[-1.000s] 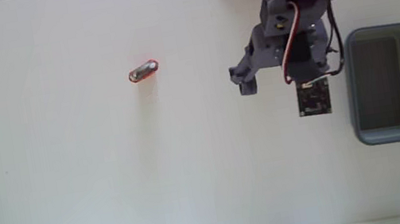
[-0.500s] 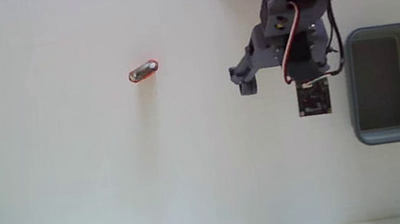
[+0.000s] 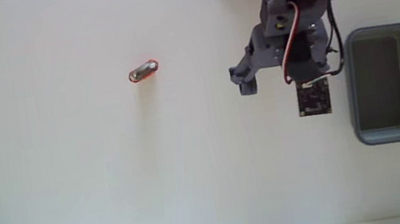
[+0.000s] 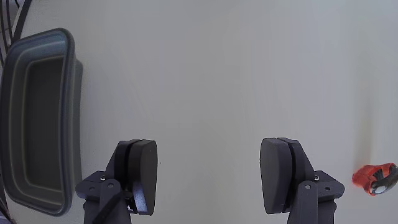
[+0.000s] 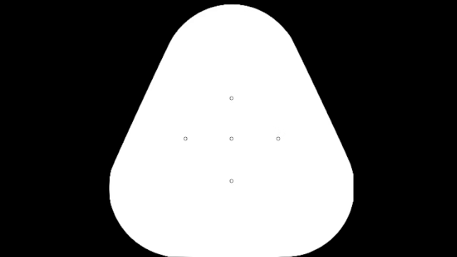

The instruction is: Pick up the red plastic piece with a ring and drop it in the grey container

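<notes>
while gripper (image 4: 209,180) gapes wide, empty | red plastic piece (image 3: 144,71): small, elongated, orange-red

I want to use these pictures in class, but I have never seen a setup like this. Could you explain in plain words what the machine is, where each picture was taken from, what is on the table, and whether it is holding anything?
The machine is a small robot arm on a pale table. Its end effector, the grasping part, has two fingers.

One picture comes from a fixed camera looking down on the table. The other comes from a camera riding on the arm's wrist, so the two dark fingers show at its bottom edge.

Two things lie on the table: a small red plastic piece with a ring and a grey container, an open tub. In the fixed view the piece lies well left of the arm and the tub just right of it.

The fingers stand wide apart with only bare table between them, so nothing is held.
</notes>
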